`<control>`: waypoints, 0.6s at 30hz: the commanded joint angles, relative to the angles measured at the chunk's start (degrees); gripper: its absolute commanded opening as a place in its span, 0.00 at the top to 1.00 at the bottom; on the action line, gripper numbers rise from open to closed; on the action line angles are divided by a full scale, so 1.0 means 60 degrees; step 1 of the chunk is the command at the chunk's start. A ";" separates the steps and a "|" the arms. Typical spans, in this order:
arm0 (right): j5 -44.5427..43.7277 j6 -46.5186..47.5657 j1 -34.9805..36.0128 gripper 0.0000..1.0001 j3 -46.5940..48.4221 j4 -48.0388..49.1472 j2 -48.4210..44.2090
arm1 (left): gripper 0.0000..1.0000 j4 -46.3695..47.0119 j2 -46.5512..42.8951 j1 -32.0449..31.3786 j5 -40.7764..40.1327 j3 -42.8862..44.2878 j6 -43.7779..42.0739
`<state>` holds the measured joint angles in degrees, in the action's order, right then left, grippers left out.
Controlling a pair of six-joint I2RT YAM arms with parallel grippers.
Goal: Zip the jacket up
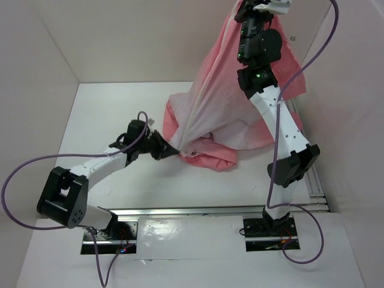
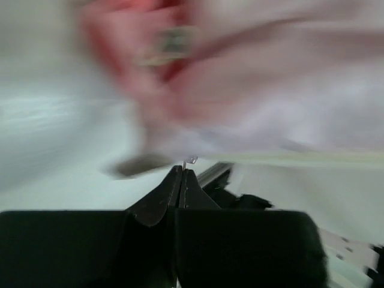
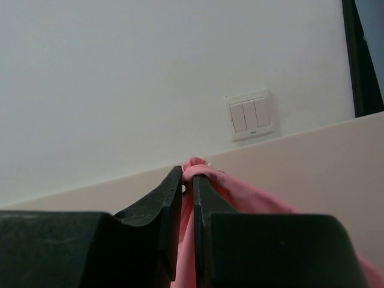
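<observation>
A: Where's the jacket [image 1: 216, 114]?

B: It's hanging taut. The right hand [image 3: 188, 174], nearly shut, is pinching its top up high. The left hand [image 1: 167, 147], closed tight, is gripping its bottom edge low by the white bench [image 1: 120, 114].

A: Risk?

B: I'm guessing a harder pull is going to slip the thin fabric free. Pale walls [image 1: 132, 42] are boxing in the bench.
</observation>
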<state>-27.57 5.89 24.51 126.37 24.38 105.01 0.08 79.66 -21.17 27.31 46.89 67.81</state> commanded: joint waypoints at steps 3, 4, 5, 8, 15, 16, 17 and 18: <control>0.0069 0.0044 -0.0482 1.00 0.0412 0.1167 -0.0891 | 1.00 -0.0466 0.0668 0.0144 0.0194 -0.1546 -0.0460; 0.0069 0.0044 -0.0569 1.00 0.0515 0.1064 -0.0891 | 1.00 -0.0670 0.0669 0.0144 0.0064 -0.1546 -0.0549; 0.0069 0.0044 -0.0570 1.00 0.0516 0.1063 -0.0891 | 1.00 -0.0933 0.0582 0.0144 -0.0068 -0.1546 -0.0651; 0.0069 0.0044 -0.0671 1.00 0.0633 0.1063 -0.0891 | 1.00 -0.1374 0.0391 0.0348 -0.0492 -0.1297 -0.0959; 0.0419 -0.0175 -0.0672 1.00 -0.0184 0.0684 -0.1445 | 1.00 -0.2369 -0.0516 0.0876 -0.0756 -0.0625 -0.1383; 0.0522 -0.0394 -0.0672 1.00 -0.0477 0.0567 -0.1607 | 1.00 -0.2618 -0.0735 0.0877 -0.0888 -0.0145 -0.1486; 0.0668 -0.0497 -0.0672 1.00 -0.1219 0.0275 -0.1811 | 1.00 -0.2896 -0.0969 0.0964 -0.1049 0.0136 -0.1777; 0.0771 -0.0658 -0.0672 1.00 -0.1647 0.0098 -0.2234 | 1.00 -0.3653 -0.1436 0.0965 -0.1500 0.0457 -0.1940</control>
<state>-25.82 4.36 21.47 120.01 19.92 100.88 -10.81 76.77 -16.23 23.90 44.34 61.43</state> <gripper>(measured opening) 0.156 0.096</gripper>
